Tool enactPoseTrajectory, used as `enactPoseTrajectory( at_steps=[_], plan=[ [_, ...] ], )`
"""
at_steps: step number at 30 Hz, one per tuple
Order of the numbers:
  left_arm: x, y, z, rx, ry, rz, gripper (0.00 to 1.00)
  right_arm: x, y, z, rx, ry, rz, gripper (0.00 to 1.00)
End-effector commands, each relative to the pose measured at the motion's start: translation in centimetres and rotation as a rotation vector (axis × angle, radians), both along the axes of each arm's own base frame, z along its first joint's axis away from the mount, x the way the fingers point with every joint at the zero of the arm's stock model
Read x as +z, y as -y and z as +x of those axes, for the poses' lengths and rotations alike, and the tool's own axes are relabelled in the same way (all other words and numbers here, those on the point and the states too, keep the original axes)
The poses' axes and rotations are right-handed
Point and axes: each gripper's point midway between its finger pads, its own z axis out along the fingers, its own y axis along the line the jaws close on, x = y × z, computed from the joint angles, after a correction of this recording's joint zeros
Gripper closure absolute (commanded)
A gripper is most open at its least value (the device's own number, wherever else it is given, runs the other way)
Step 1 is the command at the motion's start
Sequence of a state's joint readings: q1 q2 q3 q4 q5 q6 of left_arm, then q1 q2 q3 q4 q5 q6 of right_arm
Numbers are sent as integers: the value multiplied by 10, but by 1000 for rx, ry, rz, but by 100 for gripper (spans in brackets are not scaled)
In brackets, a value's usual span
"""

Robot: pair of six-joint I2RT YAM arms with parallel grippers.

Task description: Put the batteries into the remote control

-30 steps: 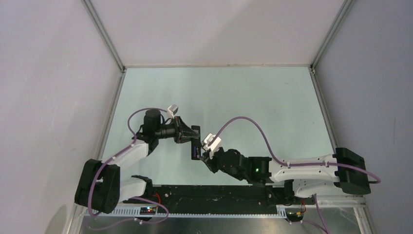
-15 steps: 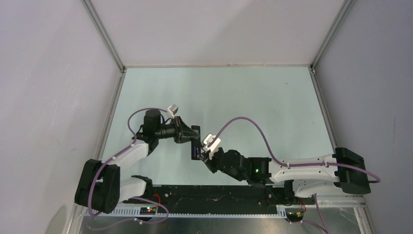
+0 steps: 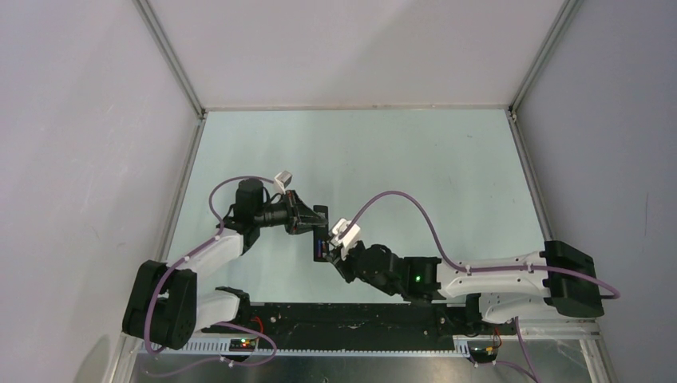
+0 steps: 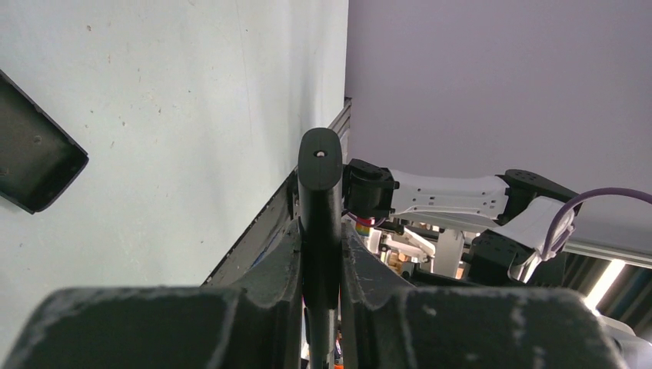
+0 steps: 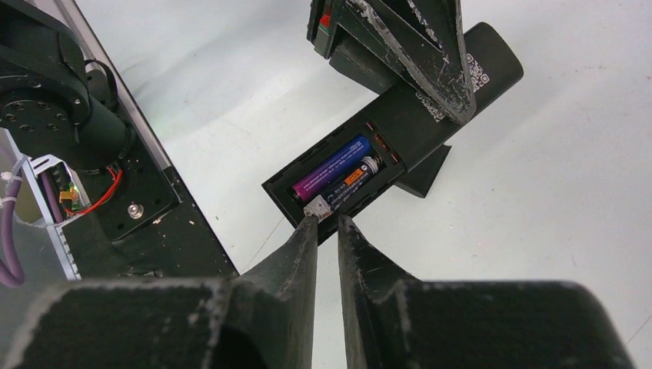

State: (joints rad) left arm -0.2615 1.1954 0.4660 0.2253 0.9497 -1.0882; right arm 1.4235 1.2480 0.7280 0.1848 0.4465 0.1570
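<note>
I can't read a single word from here. On the back of the remote control (image 5: 400,131), toward the end away from its open battery recess (image 5: 278,188), there is small white print (image 5: 430,104) and a square code pattern (image 5: 478,71), both too fine to make out. Inside the remote's recess, the dark battery (image 5: 369,167) carries an orange label patch (image 5: 352,178) with blurred marks. The lettering on the blue-purple battery (image 5: 330,167) beside it is illegible.

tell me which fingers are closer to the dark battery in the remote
Right. The right fingers sit at the near end of the dark battery; the left fingers clamp the remote control farther up its body.
</note>
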Motion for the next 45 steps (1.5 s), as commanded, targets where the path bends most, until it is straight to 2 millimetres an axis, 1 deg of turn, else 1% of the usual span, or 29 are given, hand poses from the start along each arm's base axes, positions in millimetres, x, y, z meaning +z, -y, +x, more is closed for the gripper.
enactPoseTrajectory(
  at_steps=[1,11,14,26,34,38,45],
  plan=[
    [20,3,1,-39,95,-26,100,15,-7,11,-43,-14,45,82],
    [22,4,0,-46,106,-28,100,12,-9,18,-71,-57,38,85],
    [22,4,0,-47,106,-29,100,8,-8,19,-81,-65,26,86],
    [25,4,-3,-55,127,-31,100,-2,3,33,-187,-93,-21,90],
    [33,6,-7,-75,173,-35,100,-4,-6,32,-153,-153,-4,91],
    [37,6,-8,-82,190,-39,100,-8,-8,33,-149,-190,4,91],
    [38,7,-10,-90,198,-40,100,-13,-9,37,-165,-226,-3,91]
  ],
)
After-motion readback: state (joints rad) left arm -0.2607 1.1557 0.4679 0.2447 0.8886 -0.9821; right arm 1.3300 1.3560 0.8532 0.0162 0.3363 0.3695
